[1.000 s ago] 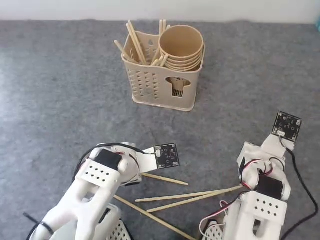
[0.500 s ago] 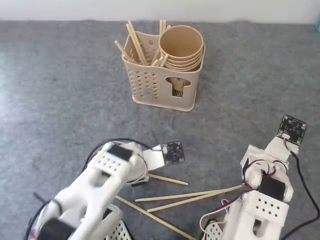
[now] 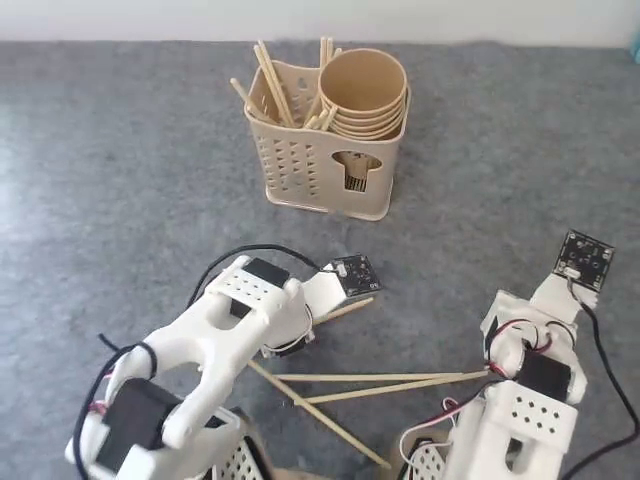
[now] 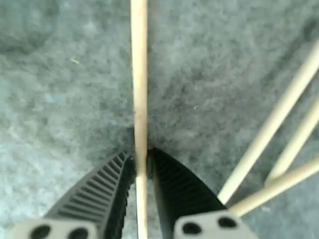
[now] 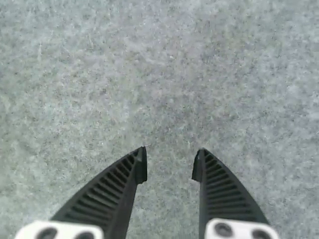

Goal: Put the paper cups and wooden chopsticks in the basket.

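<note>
**Item 1: basket** (image 3: 300, 165). A perforated beige holder standing upright on the grey carpet (image 3: 120, 180). Take it as your landmark. One side holds a nested stack of paper cups (image 3: 362, 85). The other holds a bundle of chopsticks (image 3: 268, 78) leaning tips-up. The cups look done, so the loose sticks are what is left for you.

**Item 2: left gripper** (image 4: 141, 158). It sits on the arms' side of the basket, apart from it. Its fingers (image 4: 112, 184) are pinched almost together on a single chopstick (image 4: 138, 74). The stick runs crosswise through the slot between them and juts out on both sides. Held crosswise to the fingers like this, it will probably need tilting to go tip-first into the basket. It has not yet cleared the carpet, and you cannot tell where along its length the grip falls.

**Item 3: loose chopsticks** (image 3: 380, 378). Three of them lie flat on the carpet, farther from the basket than the held one. They cross near the left arm and fan out toward the right arm. They lie just beside the left gripper, and none is between its fingers.

**Item 4: right gripper** (image 5: 169, 164). It is on the arms' side of the basket, well apart from it, pointing down at bare carpet. The fingers are spread a moderate gap with nothing between them. It is likely placed aside so that it does not crowd your left-arm pick.
</note>
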